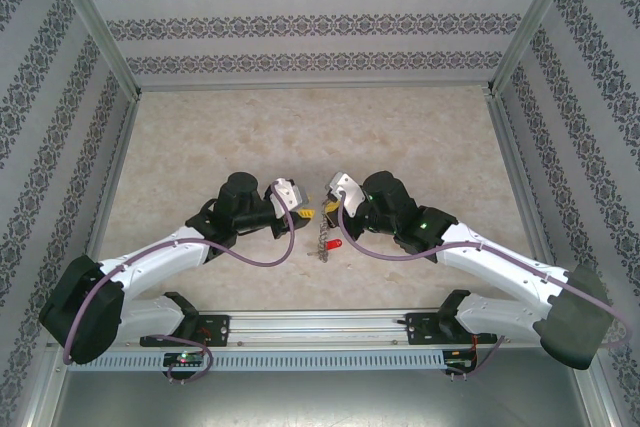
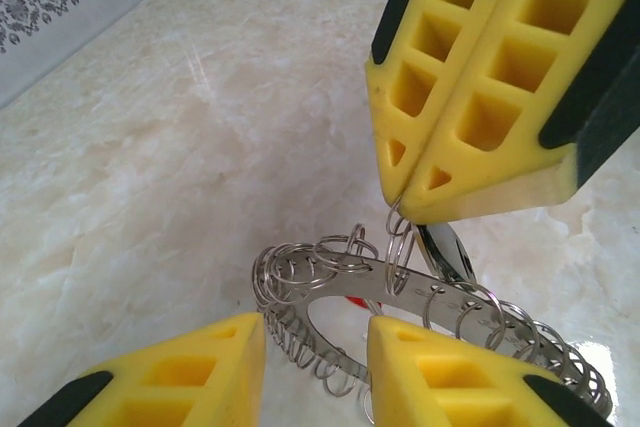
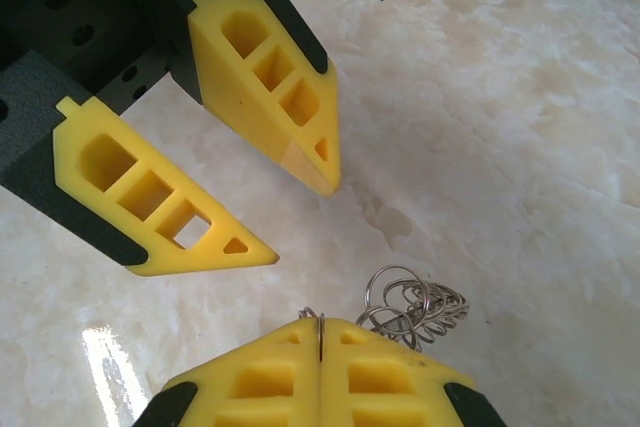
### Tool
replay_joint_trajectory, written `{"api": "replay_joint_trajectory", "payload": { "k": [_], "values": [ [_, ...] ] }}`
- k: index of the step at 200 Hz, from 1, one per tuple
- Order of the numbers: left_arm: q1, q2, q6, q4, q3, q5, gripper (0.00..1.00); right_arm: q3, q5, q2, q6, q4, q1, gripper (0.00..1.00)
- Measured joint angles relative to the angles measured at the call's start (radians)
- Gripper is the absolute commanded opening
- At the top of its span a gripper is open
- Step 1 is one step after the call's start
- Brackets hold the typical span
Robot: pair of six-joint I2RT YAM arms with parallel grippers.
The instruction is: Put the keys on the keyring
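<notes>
The keyring, a flat silvery band fringed with wire loops, sits tilted over the marble table, also seen from above. My right gripper is shut on one of its small wire loops; the thin wire shows between the closed tips, with more loops beyond. My left gripper is open, its fingers apart over the band, nothing pinched; from the right wrist it hangs empty above the table. The red head of one of the keys peeks under the ring, beside it in the top view.
The marble table stretches away behind both grippers. Patterned walls and metal posts close in the back and sides. A rail with the arm bases runs along the near edge.
</notes>
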Motion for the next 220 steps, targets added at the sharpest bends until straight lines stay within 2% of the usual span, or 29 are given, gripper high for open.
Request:
{"api": "replay_joint_trajectory", "payload": {
  "k": [121, 203, 220],
  "values": [
    [0.005, 0.058, 0.050, -0.093, 0.089, 0.153, 0.34, 0.000, -0.022, -0.006, -0.018, 0.004, 0.006, 0.00],
    [0.005, 0.042, 0.065, -0.124, 0.090, 0.144, 0.34, -0.010, 0.012, -0.018, -0.018, 0.022, 0.006, 0.00],
    [0.005, 0.010, 0.042, -0.097, 0.072, 0.106, 0.38, -0.014, 0.020, -0.027, -0.018, 0.022, 0.006, 0.00]
  ]
}}
